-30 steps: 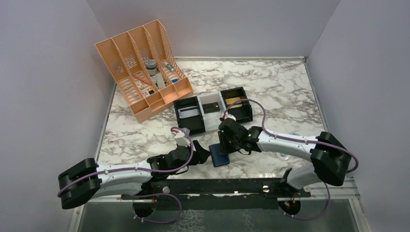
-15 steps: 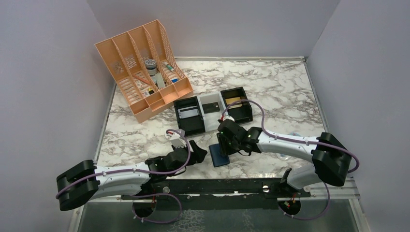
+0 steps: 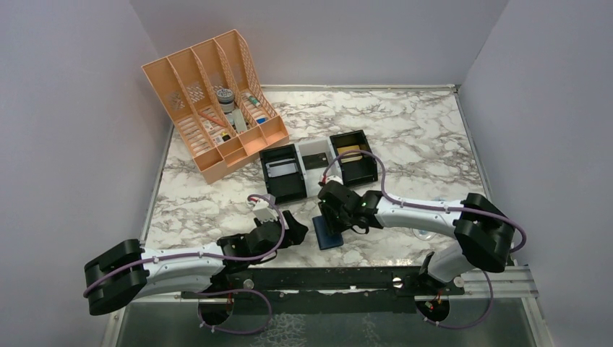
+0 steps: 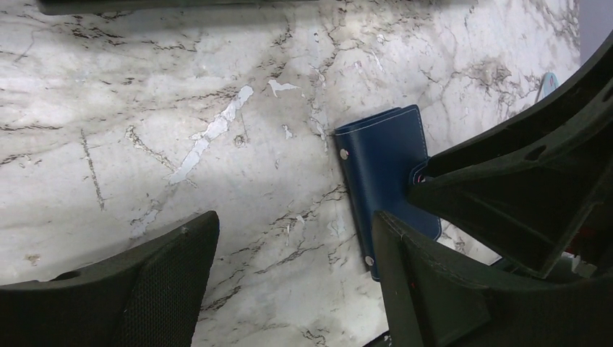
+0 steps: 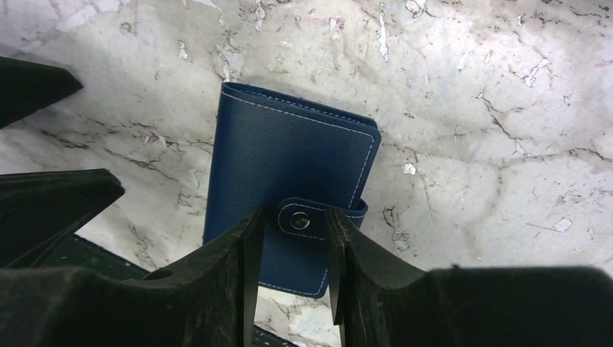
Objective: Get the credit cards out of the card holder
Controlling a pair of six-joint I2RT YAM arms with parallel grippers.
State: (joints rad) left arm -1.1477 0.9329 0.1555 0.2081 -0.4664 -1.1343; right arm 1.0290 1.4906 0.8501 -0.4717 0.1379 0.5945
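My right gripper [image 5: 293, 217] hangs straight over the card holder [image 5: 289, 152]. Its fingers are drawn close but not together. They stand either side of the snap on the short strap tab [image 5: 303, 215], and I cannot tell whether they squeeze the strap or only bracket it.

I am there because that strap is what keeps the holder shut; I judge it must be popped before any card can come out. The holder lies flat and closed on the marble table [image 5: 470, 108], near the front edge, so the credit cards are hidden inside and none shows.

My left gripper [image 4: 293, 220] sits just beside the holder's long edge, fingers spread wide with nothing between them. I think it is placed to pin or catch the holder when the strap lifts, since a light wallet may slide or rise with the tab.

Farther back stand the black trays [image 3: 289, 194] and the orange rack [image 3: 249, 144], well apart from my work.
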